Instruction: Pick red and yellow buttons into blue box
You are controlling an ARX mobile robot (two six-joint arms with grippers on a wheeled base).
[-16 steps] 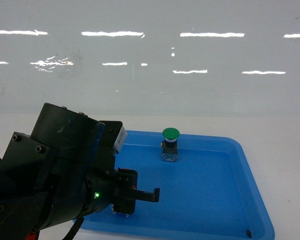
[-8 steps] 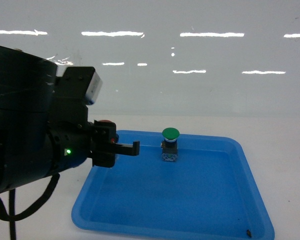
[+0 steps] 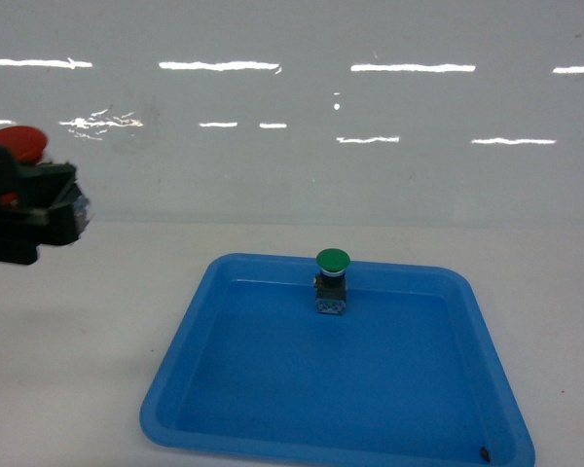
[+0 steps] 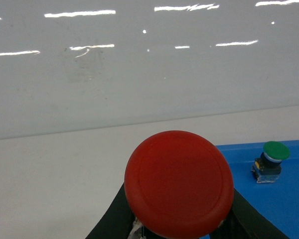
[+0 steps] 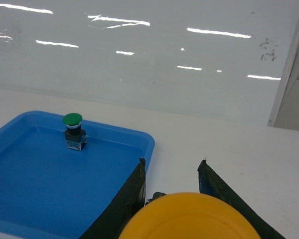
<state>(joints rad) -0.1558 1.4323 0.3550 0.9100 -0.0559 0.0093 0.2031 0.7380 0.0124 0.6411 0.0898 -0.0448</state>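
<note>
One green-capped button (image 3: 332, 280) upright in the shallow blue tray (image 3: 487, 389).

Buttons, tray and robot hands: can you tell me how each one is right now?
red button: held up in the left gripper, off the tray.
yellow button: held between the right gripper's fingers.
green button: standing upright near the tray's far edge, untouched.
blue tray: flat on the white table, holding only the green button.
</note>
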